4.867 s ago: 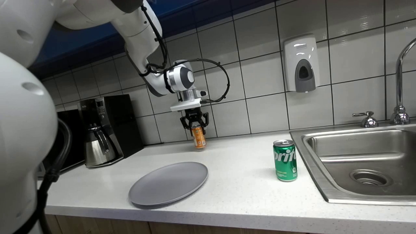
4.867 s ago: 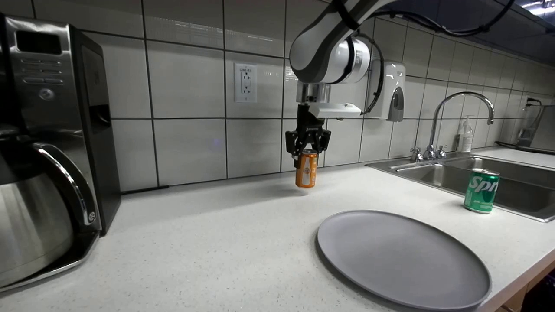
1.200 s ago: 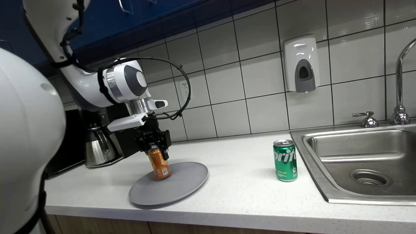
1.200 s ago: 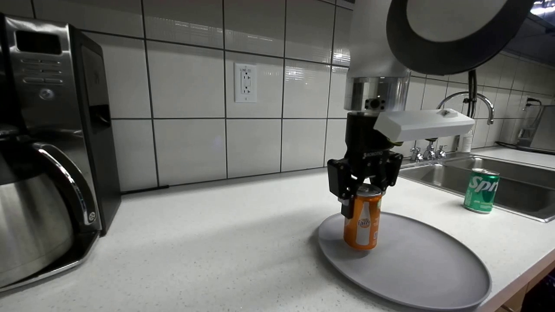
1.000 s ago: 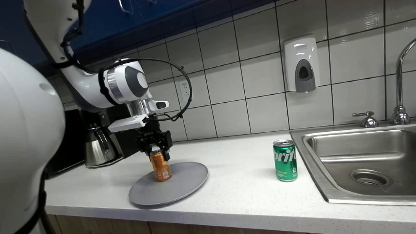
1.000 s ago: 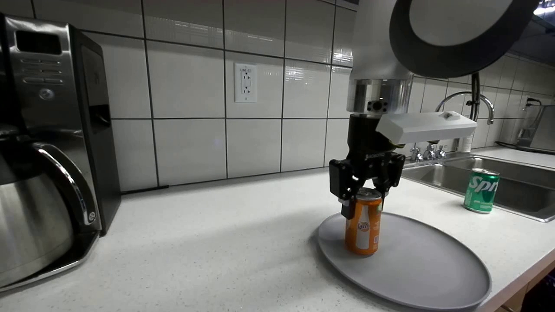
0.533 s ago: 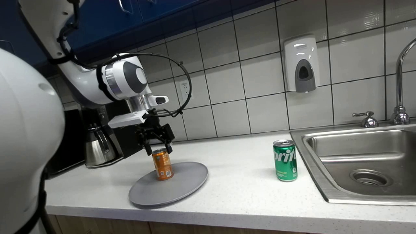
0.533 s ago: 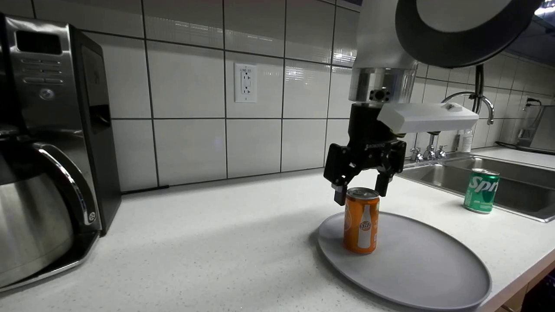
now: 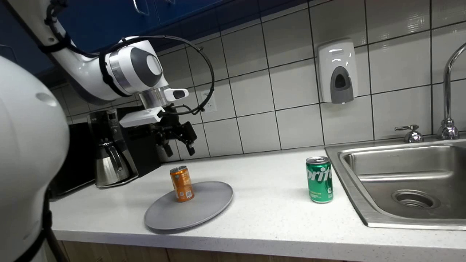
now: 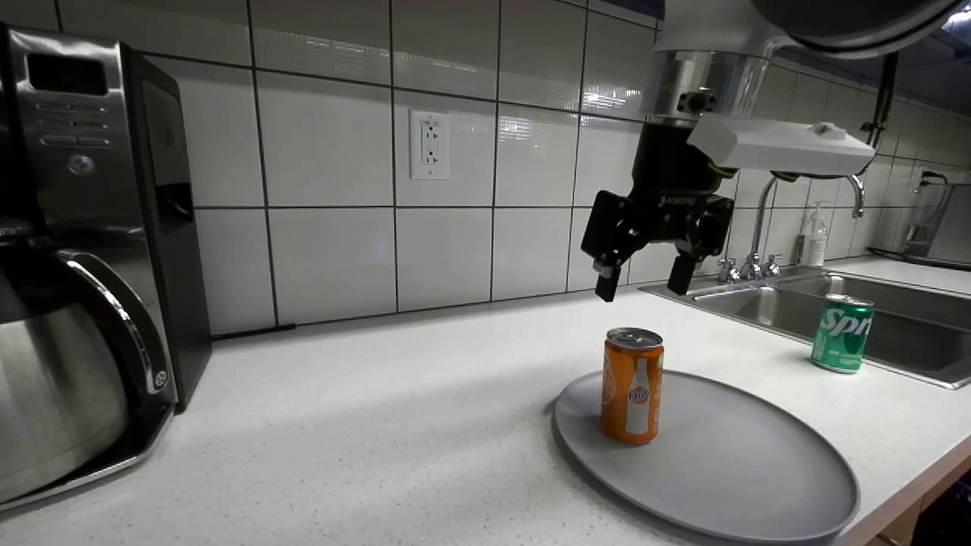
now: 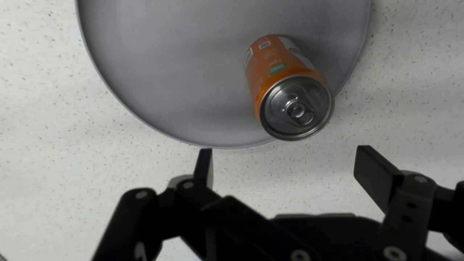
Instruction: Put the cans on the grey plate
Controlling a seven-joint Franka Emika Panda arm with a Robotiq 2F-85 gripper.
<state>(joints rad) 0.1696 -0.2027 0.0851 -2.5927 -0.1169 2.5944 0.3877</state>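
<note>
The orange can (image 9: pixel 182 183) stands upright on the grey plate (image 9: pixel 211 203), towards one side of it, as both exterior views show. My gripper (image 10: pixel 644 287) hangs above this can, open, its fingers (image 10: pixel 606 282) apart and holding nothing. In the wrist view the orange can (image 11: pixel 277 70) leans in perspective over the rim of the plate (image 11: pixel 174 72), beyond the fingertips of the open gripper (image 11: pixel 285 157). The green can (image 9: pixel 319 180) stands upright on the counter beside the sink, away from the plate; it is outside the wrist view.
A steel sink (image 9: pixel 349 196) with a tap is set into the counter beside the green can. A coffee maker (image 10: pixel 114 212) with a steel coffee pot (image 9: pixel 111 167) stands at the opposite end. Behind the counter rises a tiled wall with a soap dispenser (image 9: pixel 338 71).
The gripper carried the orange can from near the wall down onto the plate. Its fingers then spread and let go, and it has risen clear. The green can has not moved.
</note>
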